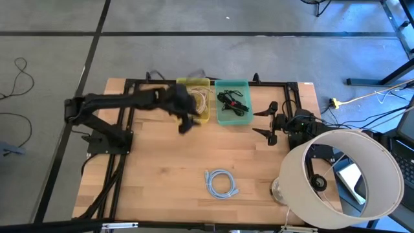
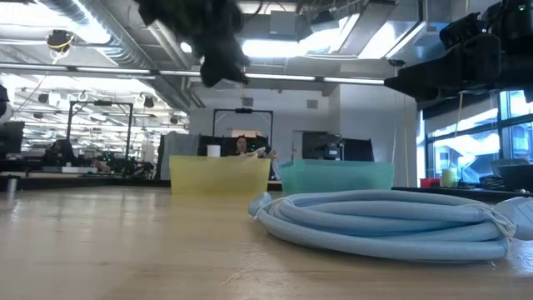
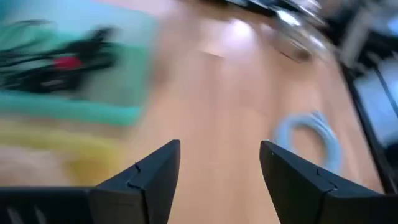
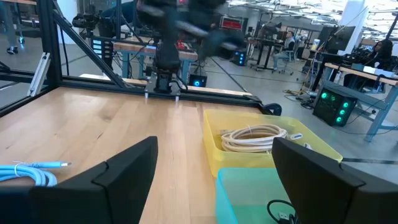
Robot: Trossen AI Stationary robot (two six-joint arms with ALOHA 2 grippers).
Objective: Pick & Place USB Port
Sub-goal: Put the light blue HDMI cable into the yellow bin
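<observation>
The left tool [image 1: 185, 123] hangs in the air just off the near edge of the yellow plastic bin [image 1: 196, 83], its two dark fingers [image 3: 144, 177] spread apart with nothing between them. Seen from its own wrist, it looks down on bare wood, with the yellow bin and the teal plastic bin [image 1: 233, 119] beside it and a coiled light-blue cable [image 1: 221, 183] lying farther out on the wooden worktop [image 1: 162, 175].

In the yellow bin lies a coil of cream-coloured cable [image 4: 255, 138]. The teal bin holds a black cable bundle with a red mark [image 3: 59, 61]. By my reading, the cream coil has already been sorted into its bin, as has the black one, and the light-blue cable, well apart from both bins near the front of the worktop, is the piece left to fetch. Which of these carries the USB port I cannot tell for certain, though a small plug end shows on the blue cable in the right wrist view.

The left arm reaches from its base at the left edge across the back of the worktop, stretched long and almost level, with the wrist tipped down past the bin. The right tool [image 1: 268, 120] waits to the right of the teal bin, its fingers also spread and empty, the arm folded close to its base.
</observation>
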